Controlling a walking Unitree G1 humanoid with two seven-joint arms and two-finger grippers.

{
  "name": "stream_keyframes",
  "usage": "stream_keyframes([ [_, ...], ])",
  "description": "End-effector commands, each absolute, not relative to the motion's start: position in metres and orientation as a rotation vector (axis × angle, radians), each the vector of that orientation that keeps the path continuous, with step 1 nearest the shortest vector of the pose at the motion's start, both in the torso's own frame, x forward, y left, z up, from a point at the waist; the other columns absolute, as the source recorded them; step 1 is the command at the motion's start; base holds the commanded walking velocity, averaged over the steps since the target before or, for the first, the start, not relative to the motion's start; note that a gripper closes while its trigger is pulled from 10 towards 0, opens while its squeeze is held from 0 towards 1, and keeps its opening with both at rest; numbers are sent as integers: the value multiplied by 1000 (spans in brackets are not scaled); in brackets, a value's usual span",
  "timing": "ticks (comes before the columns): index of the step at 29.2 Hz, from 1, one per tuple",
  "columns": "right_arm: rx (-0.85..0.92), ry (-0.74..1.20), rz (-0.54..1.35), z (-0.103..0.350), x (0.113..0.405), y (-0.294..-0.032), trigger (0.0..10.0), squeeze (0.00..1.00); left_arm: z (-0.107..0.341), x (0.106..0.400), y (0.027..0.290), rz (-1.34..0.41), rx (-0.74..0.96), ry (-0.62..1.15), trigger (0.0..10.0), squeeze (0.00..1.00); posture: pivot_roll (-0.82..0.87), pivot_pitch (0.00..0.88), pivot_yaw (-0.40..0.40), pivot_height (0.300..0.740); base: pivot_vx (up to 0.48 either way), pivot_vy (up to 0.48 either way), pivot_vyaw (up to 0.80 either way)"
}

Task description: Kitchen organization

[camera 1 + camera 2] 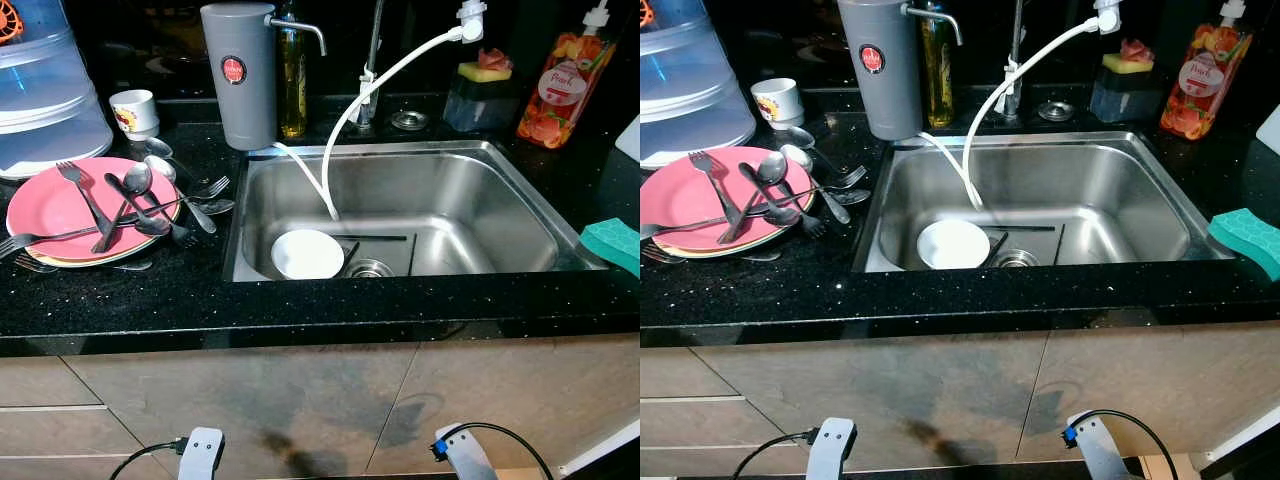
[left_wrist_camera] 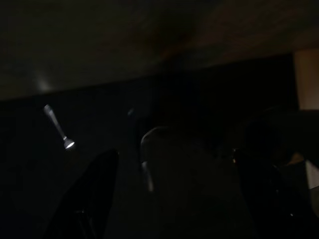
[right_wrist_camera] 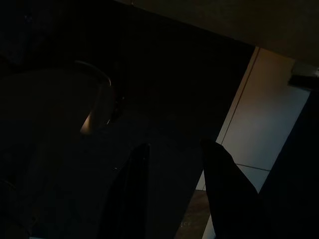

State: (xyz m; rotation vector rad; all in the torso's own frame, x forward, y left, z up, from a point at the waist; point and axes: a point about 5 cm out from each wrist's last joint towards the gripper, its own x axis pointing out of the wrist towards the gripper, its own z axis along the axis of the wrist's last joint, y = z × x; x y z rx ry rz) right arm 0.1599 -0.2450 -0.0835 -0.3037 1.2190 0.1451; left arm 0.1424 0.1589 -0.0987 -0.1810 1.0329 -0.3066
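A pink plate (image 1: pixel 50 205) on a small stack sits on the black counter at the left. Several forks and spoons (image 1: pixel 135 195) lie across it and beside it. A white bowl (image 1: pixel 307 254) rests in the steel sink (image 1: pixel 480 150) next to the drain, under the end of a white hose (image 1: pixel 345 120). Both arms hang low in front of the cabinet; the left wrist (image 1: pixel 202 452) and right wrist (image 1: pixel 462 452) show at the bottom edge. In the dark wrist views, my left gripper (image 2: pixel 179 144) and right gripper (image 3: pixel 174 145) are open and hold nothing.
A grey water filter (image 1: pixel 238 75), an oil bottle (image 1: pixel 292 80) and a small cup (image 1: pixel 133 112) stand behind the plate. A clear plastic cover (image 1: pixel 45 100) is at far left. A soap bottle (image 1: pixel 565 85) and sponge holder (image 1: pixel 482 95) sit back right; a teal sponge (image 1: pixel 612 243) lies at right.
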Motion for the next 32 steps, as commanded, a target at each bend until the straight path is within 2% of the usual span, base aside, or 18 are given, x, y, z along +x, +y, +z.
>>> stream_keyframes([
  [1,-279,1216,145,-85,159,-242,10000,0,-98,143,157,-314,-223,1006,10000,0,1,0,19,740,0,0,0],
  [9,-276,1217,146,-84,159,-243,10000,0,-94,144,147,-445,-282,976,10000,0,-2,0,18,740,0,0,0],
  [12,-274,1216,144,-84,159,-243,10000,0,-92,143,141,-527,-332,966,10000,0,-8,0,18,740,0,0,0],
  [13,-272,1216,142,-84,159,-243,10000,0,-90,142,135,-617,-384,954,10000,0,-9,0,18,740,0,0,0],
  [14,-271,1216,141,-84,159,-243,10000,0,-72,173,145,-704,-438,864,10000,0,-9,0,18,740,0,0,0],
  [15,-271,1216,141,-84,159,-243,10000,0,-72,173,145,-704,-438,864,10000,0,-9,0,18,740,0,0,0],
  [16,-270,1216,140,-84,159,-243,10000,0,-53,200,156,-782,-476,776,10000,0,-13,0,20,740,0,0,0],
  [18,-265,1214,134,-84,159,-243,10000,0,-16,230,167,-1036,-544,656,10000,0,-19,0,27,740,0,0,0],
  [26,-260,1209,131,-84,160,-243,10000,0,-1,224,165,-1308,-644,631,10000,0,-22,0,32,740,0,0,0],
  [32,-260,1209,130,-84,160,-243,10000,0,9,220,161,-1389,-678,620,10000,0,-22,0,32,740,0,0,0],
])
